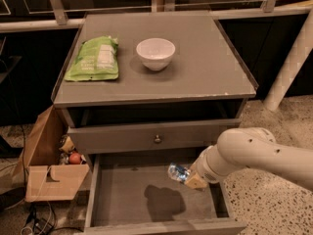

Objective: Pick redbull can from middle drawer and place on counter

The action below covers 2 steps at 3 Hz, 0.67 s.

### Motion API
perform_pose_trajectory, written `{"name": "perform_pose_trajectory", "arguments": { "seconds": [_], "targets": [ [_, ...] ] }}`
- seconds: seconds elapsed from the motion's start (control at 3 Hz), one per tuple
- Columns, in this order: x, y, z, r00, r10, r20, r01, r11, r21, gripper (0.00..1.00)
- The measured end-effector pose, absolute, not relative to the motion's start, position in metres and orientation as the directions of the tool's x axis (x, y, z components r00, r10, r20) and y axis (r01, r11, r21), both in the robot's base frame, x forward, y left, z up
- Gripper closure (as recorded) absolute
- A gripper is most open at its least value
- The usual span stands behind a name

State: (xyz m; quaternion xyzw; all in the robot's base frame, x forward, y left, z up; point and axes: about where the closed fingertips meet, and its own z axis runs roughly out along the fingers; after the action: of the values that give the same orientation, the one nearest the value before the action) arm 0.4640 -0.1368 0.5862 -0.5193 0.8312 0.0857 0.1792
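Over the open middle drawer (122, 199), the tool (194, 179) is clamped on one end of the redbull can (178, 172), holding it sideways and clear of the drawer's grey floor, where a dark shadow (164, 202) falls beneath. The lift looks meant to clear the drawer's walls before the can goes to the tabletop (195, 67) above the drawer. A white bowl (155, 53) and green snack bag (94, 58) already lie up there. The white arm (264, 153) hides part of the tool, and the drawer's near edge is partly cut off.
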Motion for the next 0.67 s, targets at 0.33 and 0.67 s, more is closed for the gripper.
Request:
{"name": "perform_pose_trajectory", "arguments": {
  "seconds": [0.33, 0.67],
  "targets": [
    [0.4571, -0.1585, 0.6346, -0.401, -0.828, -0.393, -0.86, 0.488, -0.15, 1.0],
    [0.458, -0.1596, 0.6442, -0.394, -0.831, -0.393, -0.857, 0.487, -0.169, 1.0]
  ]
}}
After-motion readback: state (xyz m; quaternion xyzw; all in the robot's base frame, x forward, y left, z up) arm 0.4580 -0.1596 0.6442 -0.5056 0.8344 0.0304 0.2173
